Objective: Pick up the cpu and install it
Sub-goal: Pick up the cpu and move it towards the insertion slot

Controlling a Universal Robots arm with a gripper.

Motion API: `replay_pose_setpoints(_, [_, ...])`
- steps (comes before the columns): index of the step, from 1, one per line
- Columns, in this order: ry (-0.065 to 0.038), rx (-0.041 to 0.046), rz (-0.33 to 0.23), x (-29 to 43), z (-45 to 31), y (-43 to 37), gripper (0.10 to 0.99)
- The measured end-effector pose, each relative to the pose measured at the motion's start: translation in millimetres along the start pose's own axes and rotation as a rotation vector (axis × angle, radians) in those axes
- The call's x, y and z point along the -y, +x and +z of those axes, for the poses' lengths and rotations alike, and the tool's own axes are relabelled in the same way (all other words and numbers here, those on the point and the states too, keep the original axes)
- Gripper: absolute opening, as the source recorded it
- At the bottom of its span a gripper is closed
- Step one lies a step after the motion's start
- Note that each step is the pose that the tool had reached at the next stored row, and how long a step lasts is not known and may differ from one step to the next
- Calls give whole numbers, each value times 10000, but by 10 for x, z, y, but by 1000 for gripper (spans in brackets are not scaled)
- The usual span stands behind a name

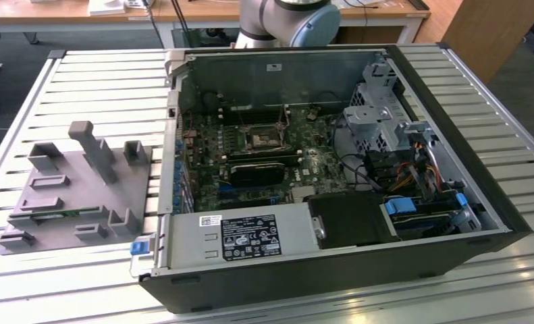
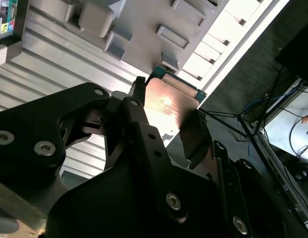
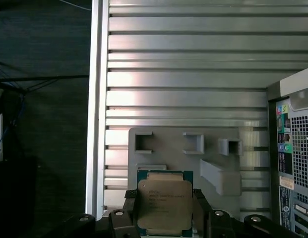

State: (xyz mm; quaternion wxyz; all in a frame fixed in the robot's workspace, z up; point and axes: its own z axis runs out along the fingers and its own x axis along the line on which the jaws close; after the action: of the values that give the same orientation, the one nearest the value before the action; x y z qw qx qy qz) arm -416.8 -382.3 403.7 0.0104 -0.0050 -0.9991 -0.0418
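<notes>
The cpu [image 3: 163,202], a flat square chip with a shiny metal top and a green rim, is held between my two black fingers [image 3: 130,214]. In the second wrist view the cpu [image 2: 169,105] glints between the fingertips [image 2: 139,94]. My gripper [image 3: 164,218] [image 2: 166,116] is shut on its two opposite edges and hangs well above the slatted table, over the near edge of the grey holder block [image 3: 193,158] [image 2: 144,34]. In the exterior view the black-framed socket [image 1: 264,138] lies on the green board inside the open computer case [image 1: 483,202].
The holder block [image 1: 77,189] with upright posts stands on the slatted metal table [image 1: 104,88] at the exterior view's left of the case. The arm's base [image 1: 289,20] rises behind the case. The case's back panel [image 3: 292,148] sits beside the block. Dark floor [image 3: 39,124] lies beyond the table edge.
</notes>
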Motion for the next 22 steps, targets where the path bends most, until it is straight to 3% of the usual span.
replay_pose_setpoints(22, [-1,2,12,-5,-10,-496,529])
